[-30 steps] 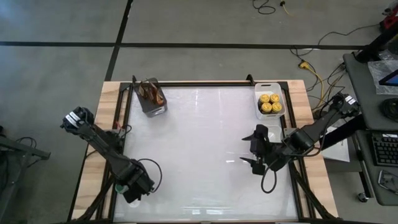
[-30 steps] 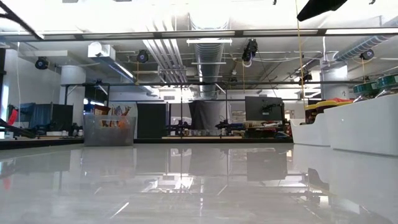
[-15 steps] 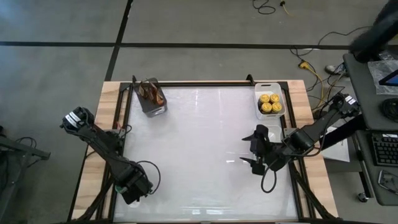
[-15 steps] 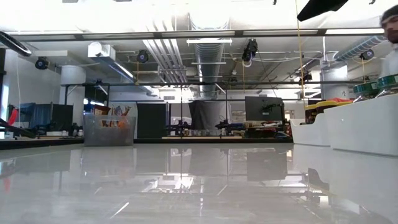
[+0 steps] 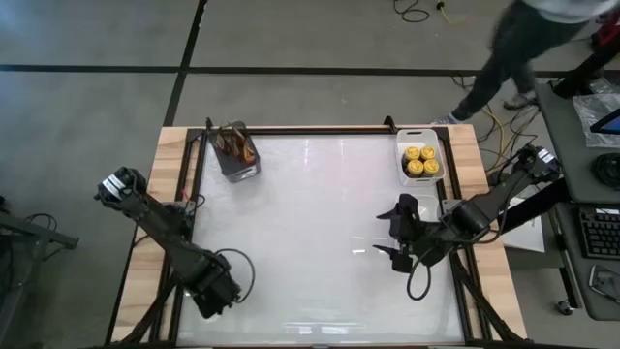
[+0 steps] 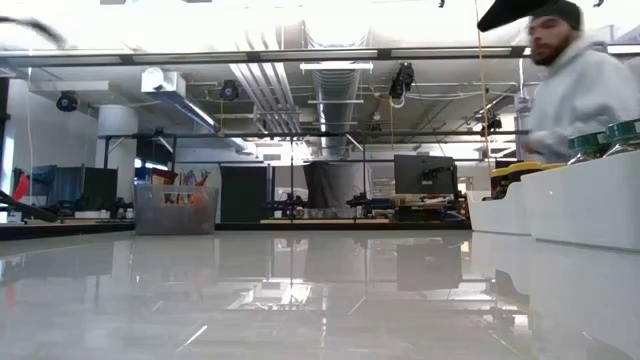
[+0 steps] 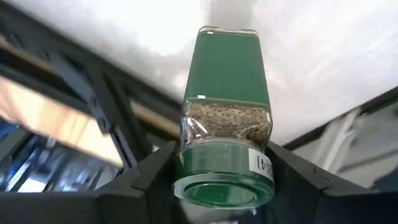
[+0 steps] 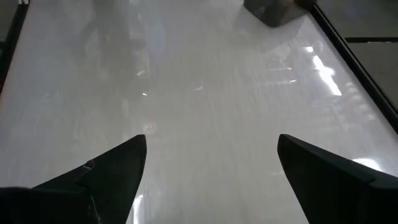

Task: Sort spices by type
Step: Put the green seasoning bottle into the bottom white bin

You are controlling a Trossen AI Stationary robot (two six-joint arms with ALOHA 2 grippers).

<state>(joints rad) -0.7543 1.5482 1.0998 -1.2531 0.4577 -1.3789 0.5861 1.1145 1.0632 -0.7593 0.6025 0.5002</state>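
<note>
Since a second ago, my left pincer point(image 7: 224, 180) has narrowed around a green-lidded spice jar point(image 7: 225, 134) at the surface's point(image 5: 310, 223) near left corner. My right pincer point(image 8: 208, 165) hovers spread wide near the right edge; yellow-lidded jars point(image 5: 419, 160) sit in the white tray point(image 5: 420, 138).

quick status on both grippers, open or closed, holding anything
Left gripper: closed on a green-lidded spice jar at the table's near left corner.
Right gripper: open, holding nothing, over the table's right side.
</note>
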